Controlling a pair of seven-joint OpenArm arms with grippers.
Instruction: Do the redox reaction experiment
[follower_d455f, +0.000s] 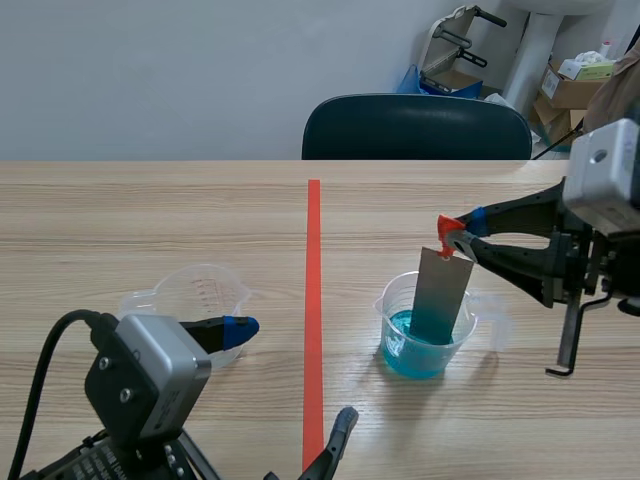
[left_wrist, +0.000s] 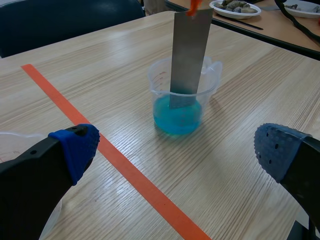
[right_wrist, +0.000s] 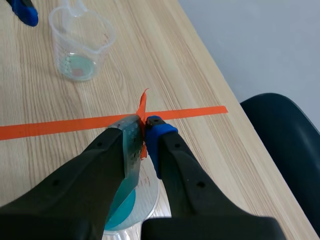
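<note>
Here, right of the tape (follower_d455f: 313, 300): beaker (follower_d455f: 398, 300) partly filled with blue liquid, grey strip (follower_d455f: 442, 295) standing tilted in it, lower end dipped. Right gripper (follower_d455f: 455, 238) clamped shut on the strip's orange-tagged top, above that beaker. Left of the tape: second beaker (follower_d455f: 190, 298), clear, contents hard to tell. Left gripper (left_wrist: 175, 150) spread wide, holding nothing, one finger just beside the second beaker.

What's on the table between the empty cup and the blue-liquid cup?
In the scene view, only bare table crossed by the orange-red tape line separates the empty cup from the blue-liquid cup.
</note>
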